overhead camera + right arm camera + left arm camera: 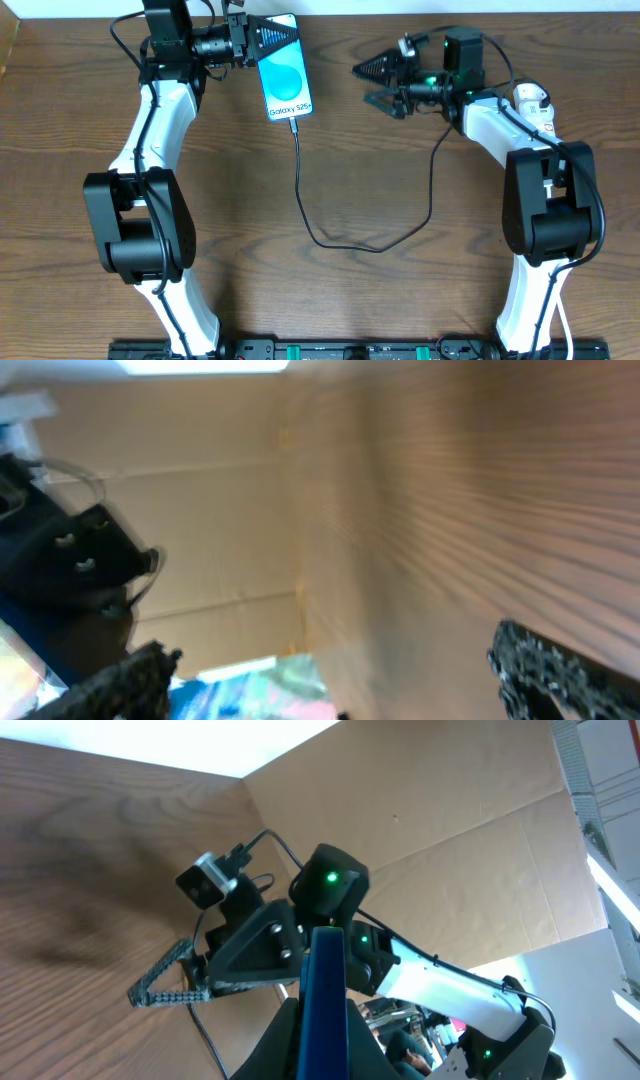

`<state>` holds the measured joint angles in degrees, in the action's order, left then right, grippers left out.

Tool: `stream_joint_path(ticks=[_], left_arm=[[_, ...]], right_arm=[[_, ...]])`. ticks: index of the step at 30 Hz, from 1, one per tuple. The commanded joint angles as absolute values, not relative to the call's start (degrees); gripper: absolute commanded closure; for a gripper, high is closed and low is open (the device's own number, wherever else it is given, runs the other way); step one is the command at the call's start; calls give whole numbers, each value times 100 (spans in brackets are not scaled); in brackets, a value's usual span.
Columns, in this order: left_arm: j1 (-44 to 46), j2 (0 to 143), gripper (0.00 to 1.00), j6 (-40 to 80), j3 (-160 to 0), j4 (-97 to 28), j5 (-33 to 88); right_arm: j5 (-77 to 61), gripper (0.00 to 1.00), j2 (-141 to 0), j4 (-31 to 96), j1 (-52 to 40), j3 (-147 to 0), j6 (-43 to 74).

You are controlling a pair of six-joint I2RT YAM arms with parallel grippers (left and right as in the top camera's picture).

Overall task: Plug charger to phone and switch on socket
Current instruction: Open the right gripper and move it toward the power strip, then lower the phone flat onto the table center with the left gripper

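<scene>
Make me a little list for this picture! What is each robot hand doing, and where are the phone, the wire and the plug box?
left gripper: shut on the top end of the phone
right gripper: open, empty, apart from the phone
phone: screen up, lit blue
charger: tip meets the phone's lower end and looks plugged in; the cable loops over the table toward the right arm
socket: white, mostly hidden behind the right arm; switch not visible
table: brown wood

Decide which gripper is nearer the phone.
Left. The left gripper is clamped on the far end of the phone; the right gripper hangs open, apart, off to its right.
</scene>
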<state>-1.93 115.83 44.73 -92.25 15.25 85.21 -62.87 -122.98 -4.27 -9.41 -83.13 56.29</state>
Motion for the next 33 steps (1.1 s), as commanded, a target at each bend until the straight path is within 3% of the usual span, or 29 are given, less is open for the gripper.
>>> stream_joint_path(ticks=[1,5,10,16,23,33], left_arm=[[-233,11443,93,4418,-9258,1553,8659],[-235,11443,93,4418,-9258,1553,8656],[-235,11443,93,4418,-9258,1553,8652],[-213,11443,93,4569,-9258,1190,8103],[-152,11443,93,4368,-9258,-569,6514],[499,11502,92,2165,-9255,-3577,4532]], right_arm=[[-5911,1,-12234,198,-854,-8357,4641],[-5089,1,-11939,1240,-744,-8357,4167],[-3072,1,-11128,2753,-624,-8357,3667],[-1341,1,-9946,3498,-602,-8357,3201],[-556,1,-8744,3544,-602,-8357,3055],[-75,1,-8099,3535,-602,-8357,3057]])
